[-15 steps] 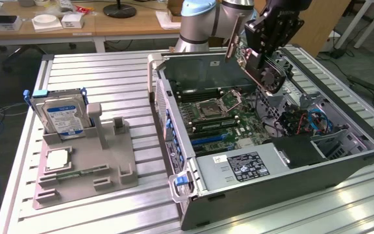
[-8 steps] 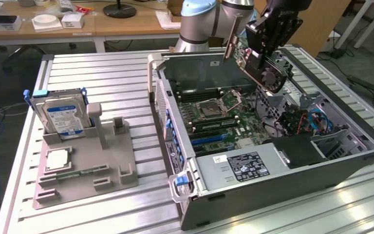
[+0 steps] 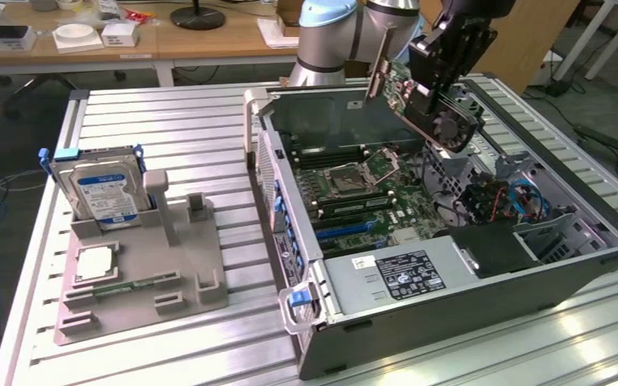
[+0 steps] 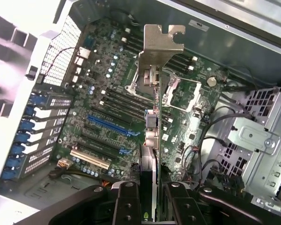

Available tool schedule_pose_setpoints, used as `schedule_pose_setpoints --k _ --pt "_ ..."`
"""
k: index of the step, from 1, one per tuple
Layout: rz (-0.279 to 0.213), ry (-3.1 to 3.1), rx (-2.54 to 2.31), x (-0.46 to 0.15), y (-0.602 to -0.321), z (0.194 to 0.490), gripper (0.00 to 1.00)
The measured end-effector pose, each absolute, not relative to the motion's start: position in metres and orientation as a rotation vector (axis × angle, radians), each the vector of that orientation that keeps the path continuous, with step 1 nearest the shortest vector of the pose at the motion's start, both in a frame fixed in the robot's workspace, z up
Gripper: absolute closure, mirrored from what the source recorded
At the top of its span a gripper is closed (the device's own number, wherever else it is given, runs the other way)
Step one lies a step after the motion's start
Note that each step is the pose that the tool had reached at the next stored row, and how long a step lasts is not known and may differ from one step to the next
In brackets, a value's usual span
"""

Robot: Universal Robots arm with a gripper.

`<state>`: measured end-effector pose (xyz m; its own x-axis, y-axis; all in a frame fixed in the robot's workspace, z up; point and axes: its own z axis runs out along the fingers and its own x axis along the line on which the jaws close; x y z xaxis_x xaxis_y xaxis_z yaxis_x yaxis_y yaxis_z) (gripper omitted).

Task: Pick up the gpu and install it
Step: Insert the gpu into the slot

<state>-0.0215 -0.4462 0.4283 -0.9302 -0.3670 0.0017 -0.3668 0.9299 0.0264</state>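
Clamping the gpu (image 3: 455,125), the gripper (image 3: 430,98) suspends it above the open case (image 3: 449,322).

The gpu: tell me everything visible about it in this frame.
The gpu is a green circuit card with a round black fan on one face and a silver metal bracket at one end. The end effector grips it by an edge, holding it tilted in the air above the open computer case, over the motherboard, touching nothing else.
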Motion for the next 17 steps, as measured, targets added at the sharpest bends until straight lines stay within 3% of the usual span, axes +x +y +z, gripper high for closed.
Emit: schedule_pose_setpoints --k 17 --pt "-0.042 -3.027 0.811 -0.0215 -0.4463 0.4282 0.74"
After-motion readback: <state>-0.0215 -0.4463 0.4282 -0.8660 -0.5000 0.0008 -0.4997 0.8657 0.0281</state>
